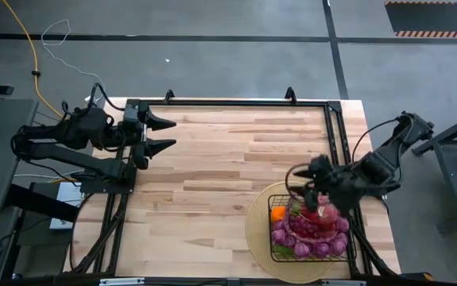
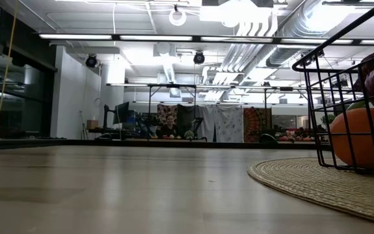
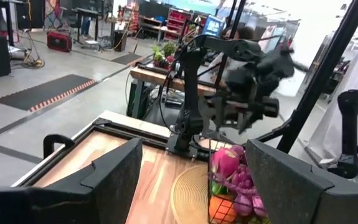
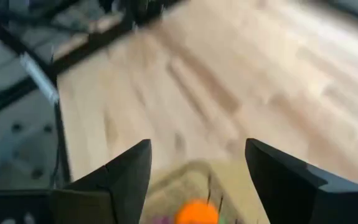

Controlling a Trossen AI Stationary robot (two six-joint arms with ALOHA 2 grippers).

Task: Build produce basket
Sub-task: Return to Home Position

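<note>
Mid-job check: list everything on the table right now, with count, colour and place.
light wooden table: one, pale wood, under both arms.
round tan woven mat: one, tan, at the table's right end.
black wire-mesh basket: one, black, standing on the mat.
orange: one, orange, inside the basket at a corner, against the mesh.
pink dragon fruit: one, pink, on top of the pile in the basket.
purple grape bunches: count unclear, purple, filling much of the basket.
left gripper: one, dark, open, at the table's left edge.
right gripper: one, dark, open, above the basket.
</note>
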